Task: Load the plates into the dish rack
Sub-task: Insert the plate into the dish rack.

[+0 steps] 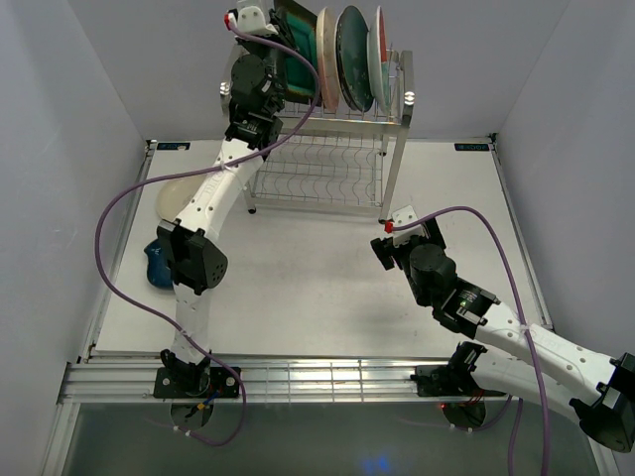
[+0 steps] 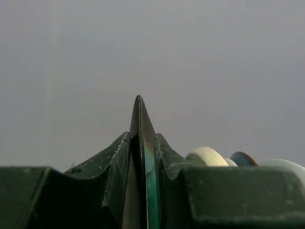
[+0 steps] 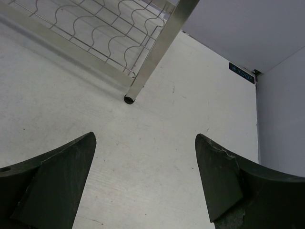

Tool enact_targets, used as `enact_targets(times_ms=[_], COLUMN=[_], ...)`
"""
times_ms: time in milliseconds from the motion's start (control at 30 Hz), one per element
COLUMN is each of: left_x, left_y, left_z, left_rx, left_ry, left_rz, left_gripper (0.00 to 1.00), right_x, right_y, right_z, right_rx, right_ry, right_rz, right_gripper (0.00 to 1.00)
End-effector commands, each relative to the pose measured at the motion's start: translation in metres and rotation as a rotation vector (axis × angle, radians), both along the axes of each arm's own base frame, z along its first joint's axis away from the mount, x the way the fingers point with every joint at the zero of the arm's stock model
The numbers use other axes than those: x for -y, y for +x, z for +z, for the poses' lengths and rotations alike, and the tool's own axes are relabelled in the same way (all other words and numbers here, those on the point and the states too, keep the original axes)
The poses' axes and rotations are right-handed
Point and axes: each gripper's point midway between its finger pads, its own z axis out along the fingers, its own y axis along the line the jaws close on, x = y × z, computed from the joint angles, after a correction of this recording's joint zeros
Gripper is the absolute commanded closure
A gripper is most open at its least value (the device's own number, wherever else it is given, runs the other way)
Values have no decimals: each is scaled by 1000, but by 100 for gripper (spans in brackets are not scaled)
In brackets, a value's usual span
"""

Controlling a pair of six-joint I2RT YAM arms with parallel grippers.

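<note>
The dish rack (image 1: pixel 332 171) stands at the back of the table, with several plates upright on its top tier. Leftmost there is the square green plate (image 1: pixel 298 45), and my left gripper (image 1: pixel 274 30) is shut on its upper edge. In the left wrist view the plate's thin edge (image 2: pixel 148 162) stands upright between the two fingers, with my left gripper (image 2: pixel 143 138) close on both sides of it. Beside it stand a cream plate (image 1: pixel 324 55), a dark teal one (image 1: pixel 353 45) and a pink-rimmed one (image 1: pixel 378 50). My right gripper (image 1: pixel 383 248) (image 3: pixel 145 176) hangs open over bare table near the rack's front right leg (image 3: pixel 128 98).
On the table left of the rack lie a cream plate (image 1: pixel 177 198) and a dark blue plate (image 1: pixel 156 264), partly hidden by the left arm. The rack's lower shelf (image 1: pixel 317 178) holds nothing. Grey walls close in the table on three sides.
</note>
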Motion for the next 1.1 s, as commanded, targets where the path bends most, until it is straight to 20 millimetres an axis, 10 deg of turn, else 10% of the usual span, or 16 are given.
enact_targets(times_ms=[0, 300, 1067], left_x=[2, 1, -6], left_y=[6, 7, -44], left_z=[-20, -24, 4], left_rx=[-70, -87, -152], left_ry=[7, 6, -40], left_rz=[-43, -51, -168], left_gripper=[66, 68, 15], right_x=[2, 2, 4], right_y=[1, 1, 2], right_z=[15, 15, 13], right_rx=[32, 33, 34], right_ry=[57, 59, 19], right_rz=[-16, -16, -25], right_gripper=[10, 10, 10])
